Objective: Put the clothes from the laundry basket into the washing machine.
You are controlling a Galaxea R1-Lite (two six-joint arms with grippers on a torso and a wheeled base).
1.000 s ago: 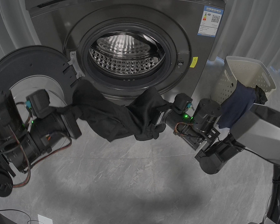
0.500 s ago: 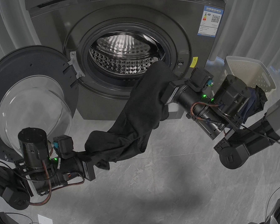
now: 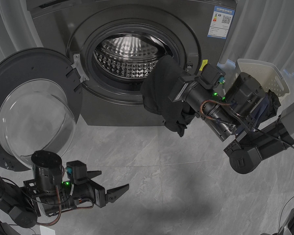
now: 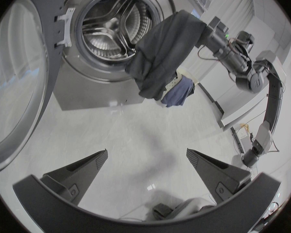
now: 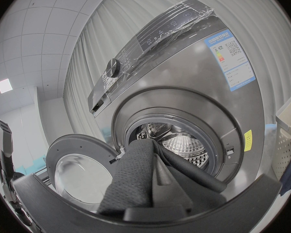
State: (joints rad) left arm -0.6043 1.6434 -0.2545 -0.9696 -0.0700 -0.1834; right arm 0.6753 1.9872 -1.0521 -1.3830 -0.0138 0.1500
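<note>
While the right end effector (image 3: 177, 92) clenches a black garment (image 3: 160, 88) hanging at the rim of the washing machine's (image 3: 199, 39) open drum, the left end effector (image 3: 113, 179) hangs spread wide well above the floor (image 3: 173, 180), and dark clothes (image 3: 264, 110) drape the laundry basket (image 3: 261, 70).

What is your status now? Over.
Left claw open, well above floor. Right claw shut on black garment, at mouth of washing machine. Door swung wide, nothing blocking.
</note>
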